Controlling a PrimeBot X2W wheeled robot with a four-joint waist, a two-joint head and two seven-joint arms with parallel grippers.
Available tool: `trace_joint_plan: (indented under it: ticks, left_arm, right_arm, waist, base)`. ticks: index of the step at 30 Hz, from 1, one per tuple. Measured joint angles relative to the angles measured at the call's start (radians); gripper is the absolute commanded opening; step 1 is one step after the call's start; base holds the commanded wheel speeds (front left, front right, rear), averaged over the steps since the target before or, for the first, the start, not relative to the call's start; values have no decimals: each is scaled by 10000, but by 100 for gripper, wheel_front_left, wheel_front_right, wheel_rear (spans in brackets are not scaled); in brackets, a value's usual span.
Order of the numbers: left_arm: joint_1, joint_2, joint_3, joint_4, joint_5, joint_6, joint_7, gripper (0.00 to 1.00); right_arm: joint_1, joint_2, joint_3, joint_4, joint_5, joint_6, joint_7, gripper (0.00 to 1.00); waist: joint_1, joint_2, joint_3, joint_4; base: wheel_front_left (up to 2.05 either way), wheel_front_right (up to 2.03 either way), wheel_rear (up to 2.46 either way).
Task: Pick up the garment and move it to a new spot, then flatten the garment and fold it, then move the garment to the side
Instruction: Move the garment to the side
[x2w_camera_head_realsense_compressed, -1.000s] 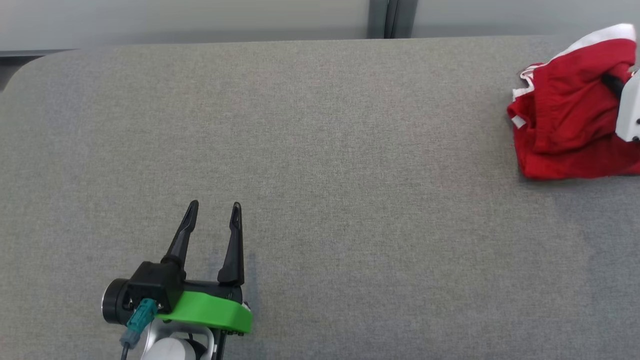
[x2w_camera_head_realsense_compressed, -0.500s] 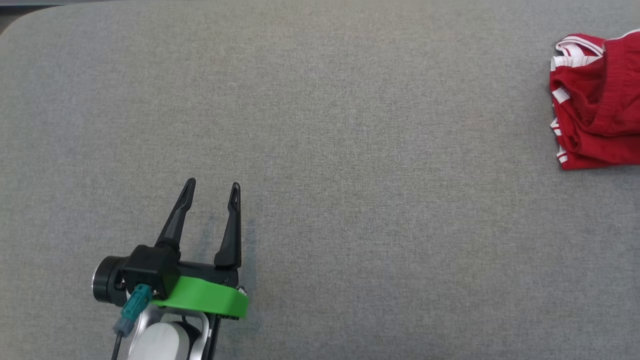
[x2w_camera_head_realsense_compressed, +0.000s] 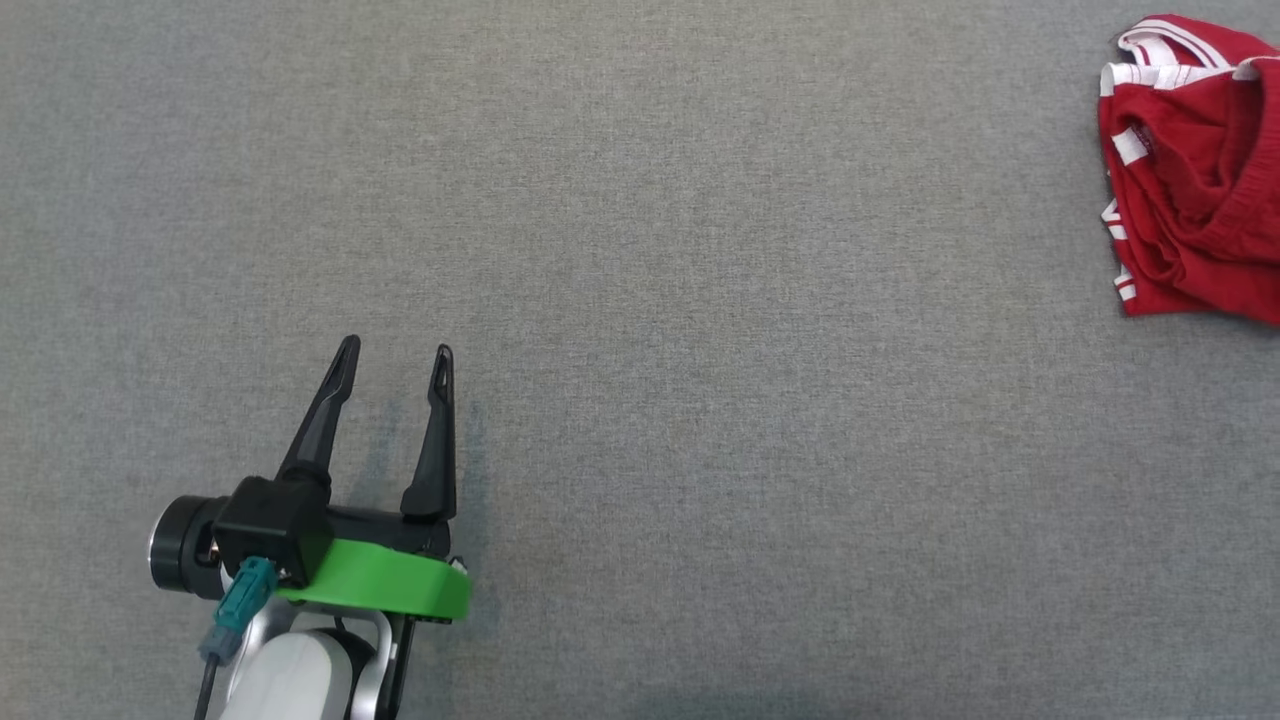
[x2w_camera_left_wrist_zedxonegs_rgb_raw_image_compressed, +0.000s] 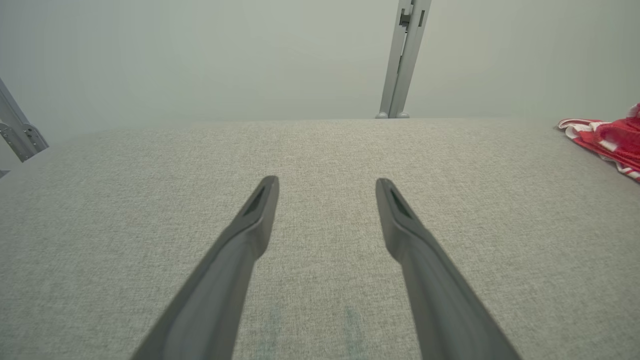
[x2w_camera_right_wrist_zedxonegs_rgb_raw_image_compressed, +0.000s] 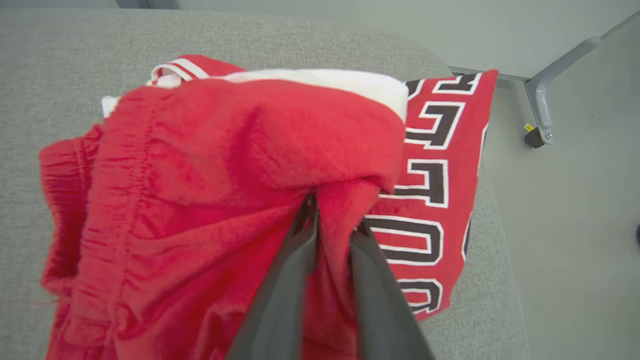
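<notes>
Red shorts lie bunched at the right end of the surface — partly cut off by the head view's edge. Left tool stands apart. The right tool has its tips buried in red cloth — grip cannot be told.

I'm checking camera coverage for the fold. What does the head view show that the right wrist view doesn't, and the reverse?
Head view adds the open left gripper. Right wrist view adds the right gripper with a fold of the red garment between its fingers, black lettering and the floor. Both show that garment, white-trimmed, on the grey table.
</notes>
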Motion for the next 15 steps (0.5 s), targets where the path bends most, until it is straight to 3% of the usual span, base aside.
trace_joint_plan:
  ticks: [1, 2, 15]
  left_arm:
    - [-2, 25, 8, -4, 2, 0, 2, 100]
    - [-4, 40, 12, -8, 2, 0, 4, 100]
    - [-7, 40, -4, 38, 15, 0, 92, 100]
  right_arm:
    - [33, 13, -19, 35, 0, -40, -75, 62]
    - [63, 21, -21, 75, 0, -40, -104, 100]
    - [513, 178, -67, 512, 0, -192, -756, 100]
  waist:
    - [0, 0, 12, -48]
    - [0, 0, 22, -96]
    - [0, 0, -140, -563]
  base:
    - [0, 0, 0]
    - [0, 0, 0]
    - [0, 0, 0]
